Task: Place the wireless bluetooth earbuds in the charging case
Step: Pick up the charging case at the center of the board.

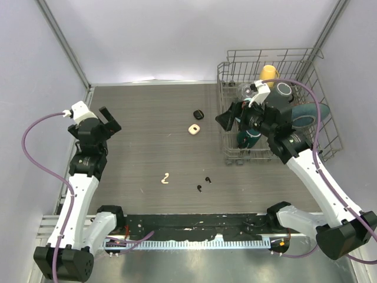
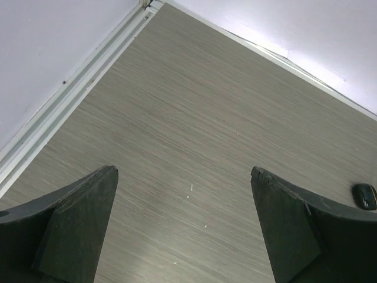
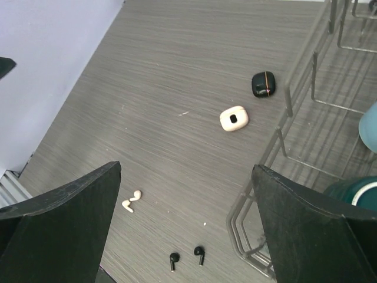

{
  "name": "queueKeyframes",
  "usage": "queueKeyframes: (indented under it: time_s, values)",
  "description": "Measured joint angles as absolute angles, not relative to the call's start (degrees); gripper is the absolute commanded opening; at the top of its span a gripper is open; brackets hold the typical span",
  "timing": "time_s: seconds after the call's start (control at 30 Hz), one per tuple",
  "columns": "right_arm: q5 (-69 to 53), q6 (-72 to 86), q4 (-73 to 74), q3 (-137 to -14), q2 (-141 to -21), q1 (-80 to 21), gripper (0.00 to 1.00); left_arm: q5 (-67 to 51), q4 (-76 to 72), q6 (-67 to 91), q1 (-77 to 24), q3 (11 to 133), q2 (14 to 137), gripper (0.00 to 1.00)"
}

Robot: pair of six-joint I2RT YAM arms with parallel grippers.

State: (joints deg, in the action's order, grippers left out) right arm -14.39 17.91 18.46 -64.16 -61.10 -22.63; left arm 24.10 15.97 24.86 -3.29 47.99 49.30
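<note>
Black glossy stemmed earbuds (image 3: 199, 254), two, lie slightly apart on the grey wood-grain table (image 3: 177, 71), under the right gripper (image 3: 185, 171) and back toward its wrist. A cream-white curved earbud piece (image 3: 132, 201) sits close by one fingertip (image 3: 112, 171); one bud or two touching, cannot tell. The right gripper is spread wide with nothing between its fingers. The left gripper (image 2: 184, 171) is spread likewise and empty, the black rounded charging case (image 2: 364, 195) well off toward the middle of the table. Ahead of the right gripper is the cream-white rounded charging case (image 3: 234, 118), the black one just beyond; lids up or down unclear. Judged: the buds are light, rigid and slick, prone to skid or flip; pinch across the bulb, low at the table. A grey wire dish rack (image 3: 288, 100) beside the right gripper holds a teal mug (image 1: 306, 112) and a yellow cup (image 1: 268, 72).
</note>
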Motion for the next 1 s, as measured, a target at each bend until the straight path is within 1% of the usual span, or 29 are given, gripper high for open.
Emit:
queueKeyframes:
  time_s: [0.17, 0.37, 0.47, 0.73, 1.0]
  values:
    - [-12.45, 18.35, 18.72, -62.33, -60.25, -22.63, 0.98, 23.55, 20.29, 24.53, -3.29, 49.04, 46.52, 1.0]
    - [-10.79, 18.17, 18.87, -62.19, -57.52, -22.63, 0.98, 16.71, 22.87, 23.97, -3.27, 48.4, 41.52, 1.0]
    - [-11.55, 17.58, 19.05, -62.63, -57.17, -22.63, 0.97, 15.31, 24.77, 23.38, -3.27, 47.18, 39.29, 1.0]
    - [-14.41, 13.58, 23.86, -67.99, -64.23, -22.63, 0.94, 16.43, 27.44, 20.67, -3.27, 42.26, 30.57, 1.0]
    - [-16.21, 9.28, 27.51, -70.98, -68.01, -22.65, 0.89, 17.39, 27.73, 18.72, -3.27, 42.15, 31.73, 1.0]
